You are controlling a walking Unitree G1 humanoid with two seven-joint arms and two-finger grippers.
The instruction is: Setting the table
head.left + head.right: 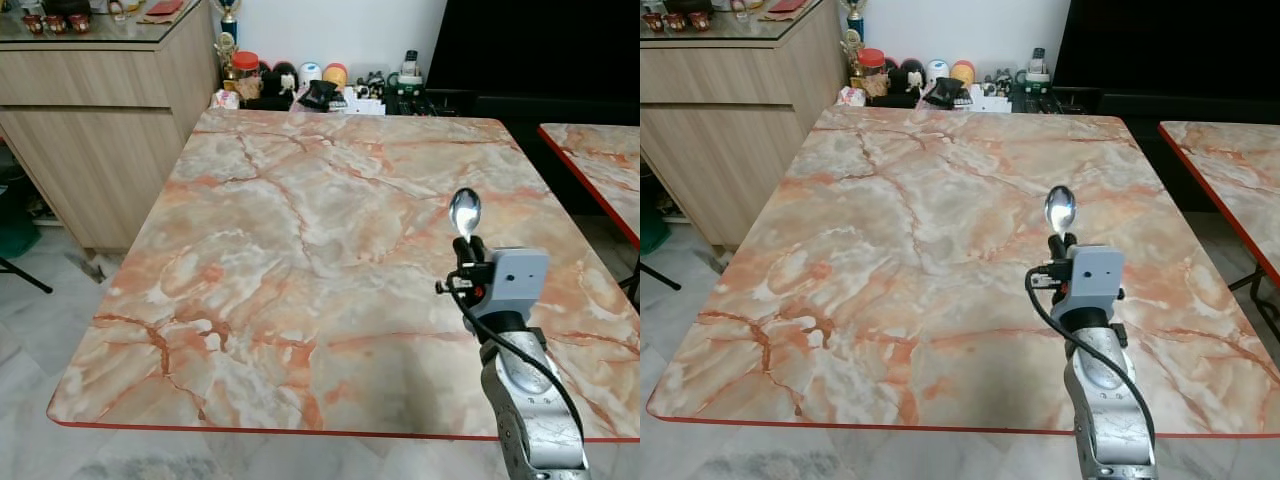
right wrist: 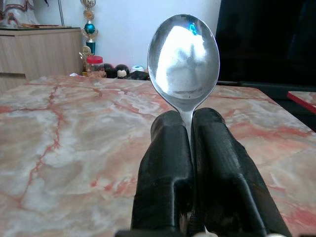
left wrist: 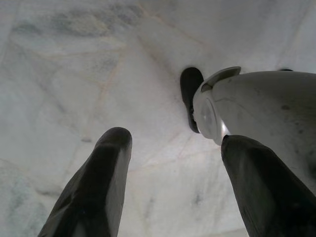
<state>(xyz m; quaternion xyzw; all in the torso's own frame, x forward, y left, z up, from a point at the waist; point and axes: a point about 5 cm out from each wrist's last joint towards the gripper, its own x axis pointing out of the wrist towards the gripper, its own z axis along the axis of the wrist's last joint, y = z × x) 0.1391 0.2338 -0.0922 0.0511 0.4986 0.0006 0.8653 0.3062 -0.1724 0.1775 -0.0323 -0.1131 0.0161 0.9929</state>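
Over on the left, the left gripper (image 3: pixel 168 187) hangs down by the robot's leg (image 3: pixel 266 113), pointing at the pale floor (image 3: pixel 74 74); its two fingers are spread wide with nothing between them, and it plays no part just now. Across from it, the table (image 1: pixel 300 230) lies ahead of and below the right gripper (image 2: pixel 190 163), a broad marble top with orange veins and a red edge, nothing laid on it yet. Far beyond the gripper, past the table's back edge, a row of jars and small clutter (image 1: pixel 300 85) sits against the wall, with a cabinet (image 1: pixel 100 120) off to the gripper's far left. The right gripper is held up above the near right part of the table, its fingers pressed together on the neck of a spoon (image 2: pixel 183 59), pinching it just below the bowl so the bowl stands upright above the fingertips, facing back toward the wrist. The handle is hidden inside the fingers. To the gripper's right is the corner of a second table (image 1: pixel 600 160). I'd say the step in hand is carrying the spoon in to place it; next the arm would need to lower and tilt so the spoon lies flat on the marble, then ease the fingers apart without flicking it.
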